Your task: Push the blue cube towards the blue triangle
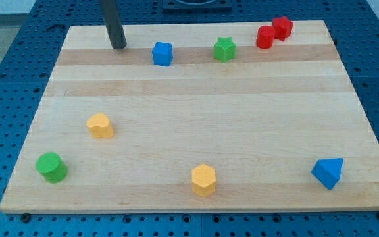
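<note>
The blue cube [162, 53] sits near the view's top, left of centre, on the wooden board [196, 118]. The blue triangle [328, 172] lies at the view's bottom right. My tip [118, 47] rests on the board to the left of the blue cube, a short gap apart from it. The dark rod rises from the tip out of the view's top.
A green star [224, 49] lies right of the blue cube. Two red blocks [273, 32] touch at the top right. A yellow block [100, 125] and a green cylinder [50, 167] lie at the left. A yellow hexagon [203, 180] lies at bottom centre.
</note>
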Controlling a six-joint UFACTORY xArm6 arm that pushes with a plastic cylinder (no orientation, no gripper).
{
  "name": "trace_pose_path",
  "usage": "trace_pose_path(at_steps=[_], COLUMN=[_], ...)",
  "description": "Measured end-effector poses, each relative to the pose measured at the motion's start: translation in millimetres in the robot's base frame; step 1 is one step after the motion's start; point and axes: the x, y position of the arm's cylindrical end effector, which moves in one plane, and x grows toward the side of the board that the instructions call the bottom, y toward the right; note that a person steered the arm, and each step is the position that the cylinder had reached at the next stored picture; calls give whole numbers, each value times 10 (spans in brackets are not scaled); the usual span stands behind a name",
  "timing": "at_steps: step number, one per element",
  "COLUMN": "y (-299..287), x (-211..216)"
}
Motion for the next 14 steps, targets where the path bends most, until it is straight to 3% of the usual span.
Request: trace_pose_path(at_steps=[5,10,13,14], y=[89,1608,2343,2573], x=[0,586,1238,1214])
